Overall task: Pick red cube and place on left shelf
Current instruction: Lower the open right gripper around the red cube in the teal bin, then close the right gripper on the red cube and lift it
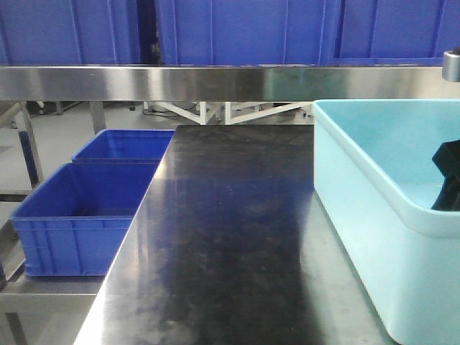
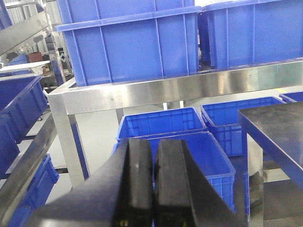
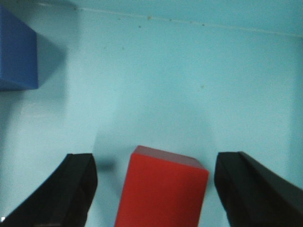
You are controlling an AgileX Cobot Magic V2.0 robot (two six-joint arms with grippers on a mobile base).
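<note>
Fingers [image 3: 75,189] of the right gripper [image 3: 156,187] flank the red cube [image 3: 161,189], one on each side of it. The cube sits on the floor of the turquoise tub [image 3: 165,71], turned slightly askew. The fingers stand wide apart. A strip of tub floor shows between each pad and the cube, narrower on the right, so nothing is gripped or touched in the part that is visible. A blue cube [image 3: 16,52] lies well apart, toward the far left corner.

The left gripper [image 2: 152,156] has its pads pressed together with nothing between them. It hangs in the air, pointing level towards low blue crates [image 2: 189,156] beside the black-topped table [image 2: 279,132].

Only the right wrist view shows either cube. In the front view the tub [image 1: 374,237] wall hides them, and the right gripper [image 1: 449,176] is just a dark shape inside the tub. The front and left wrist views show the left shelf [image 1: 215,83], with its steel rail under a row of crates.
</note>
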